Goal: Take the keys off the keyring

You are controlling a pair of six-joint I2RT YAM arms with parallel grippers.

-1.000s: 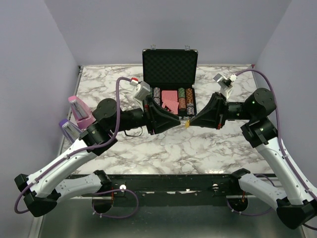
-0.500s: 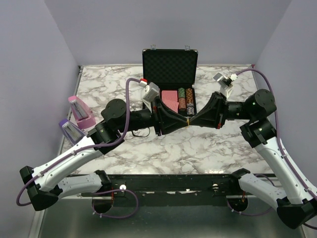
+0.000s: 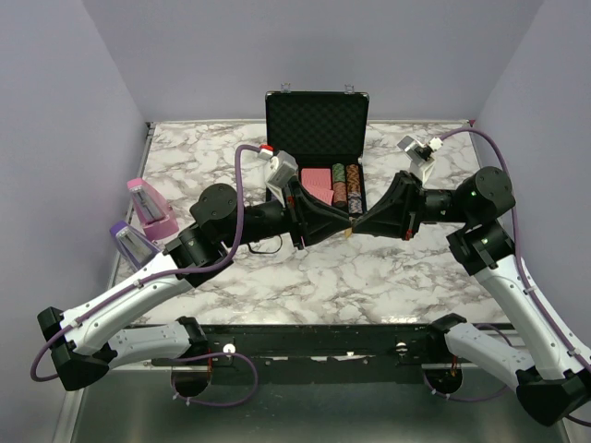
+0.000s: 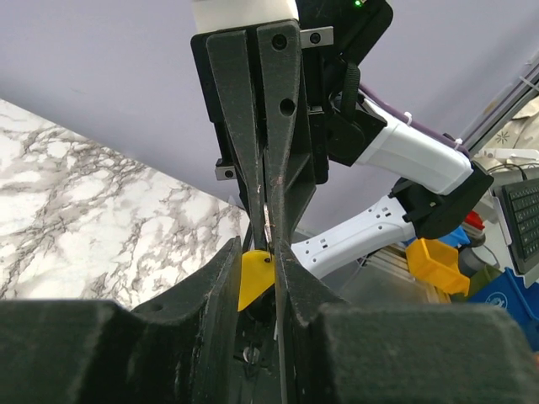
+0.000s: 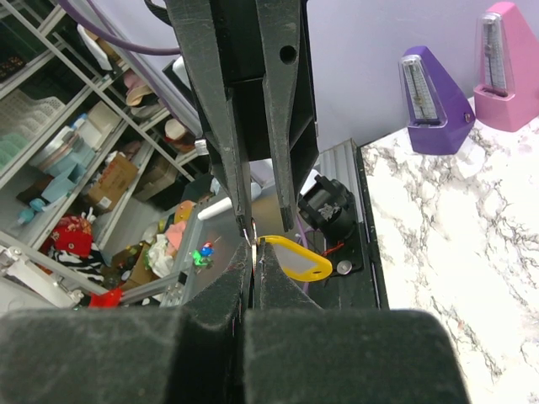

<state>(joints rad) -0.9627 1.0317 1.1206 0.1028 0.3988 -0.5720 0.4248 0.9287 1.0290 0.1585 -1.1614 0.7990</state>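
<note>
The yellow keyring tag hangs in the air between my two gripper tips, in front of the open chip case. My right gripper is shut on a thin silver metal piece at the tag's end; I cannot tell whether it is a key or the ring. The yellow tag sticks out in front of its tips. My left gripper faces it tip to tip, its jaws a little apart with the yellow tag in the gap. The silver piece shows in the right gripper's shut jaws above.
The black chip case stands open at the back, with chips and pink cards in it. A pink metronome and a purple metronome stand at the table's left edge. A dark loop of cable hangs from my left arm.
My left arm has moved right, bringing its jaws up to the keyring. The right arm has held still with the keyring.
</note>
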